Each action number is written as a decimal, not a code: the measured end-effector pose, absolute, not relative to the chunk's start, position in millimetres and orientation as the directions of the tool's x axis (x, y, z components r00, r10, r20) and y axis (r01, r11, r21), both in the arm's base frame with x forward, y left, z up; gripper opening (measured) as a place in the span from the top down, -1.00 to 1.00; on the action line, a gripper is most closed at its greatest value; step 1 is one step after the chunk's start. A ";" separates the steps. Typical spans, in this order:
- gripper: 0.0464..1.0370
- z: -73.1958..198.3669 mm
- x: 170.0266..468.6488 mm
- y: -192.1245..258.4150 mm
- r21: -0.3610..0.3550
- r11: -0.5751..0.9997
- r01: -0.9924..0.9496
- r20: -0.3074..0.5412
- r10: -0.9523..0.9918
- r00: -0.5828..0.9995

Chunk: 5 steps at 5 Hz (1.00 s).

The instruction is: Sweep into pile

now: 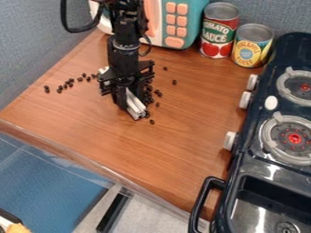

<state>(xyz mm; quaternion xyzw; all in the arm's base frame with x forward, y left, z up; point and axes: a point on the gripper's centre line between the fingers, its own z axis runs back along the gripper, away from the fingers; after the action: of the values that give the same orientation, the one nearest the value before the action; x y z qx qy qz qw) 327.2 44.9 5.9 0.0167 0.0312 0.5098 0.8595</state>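
Observation:
The black gripper (126, 96) hangs over the upper middle of the wooden counter, shut on a pale, bar-like sweeping tool (135, 107). The tool's lower end touches or nearly touches the wood; a pale bit shows behind the gripper's left side. Dark bean-like pieces (147, 96) cluster close along the right side of the gripper and tool. A loose row of the same pieces (70, 82) trails off to the left, and a few single ones (174, 82) lie farther right. The gripper hides part of the counter behind it.
A teal and white toy microwave (176, 22) stands at the back, beside a tomato can (218, 31) and a pineapple can (251, 48). The dark toy stove (267, 136) with knobs and a handle lines the right side. A clear edge (79, 159) borders the counter's front left.

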 end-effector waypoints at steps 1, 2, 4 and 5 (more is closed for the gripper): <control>0.31 11.9 303.5 45.2 0.055 0.514 -0.856 -0.052 0.858 0.512; 0.31 34.8 288.9 58.4 -0.011 0.515 -0.857 -0.013 0.857 0.515; 0.31 38.3 267.1 88.1 -0.026 0.489 -0.872 0.035 0.872 0.488; 0.31 7.2 261.0 119.9 0.042 0.413 -0.910 -0.006 0.911 0.413</control>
<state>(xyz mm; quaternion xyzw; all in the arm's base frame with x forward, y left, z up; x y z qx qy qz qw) 261.0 119.9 7.2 0.0160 0.0136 0.5417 0.8403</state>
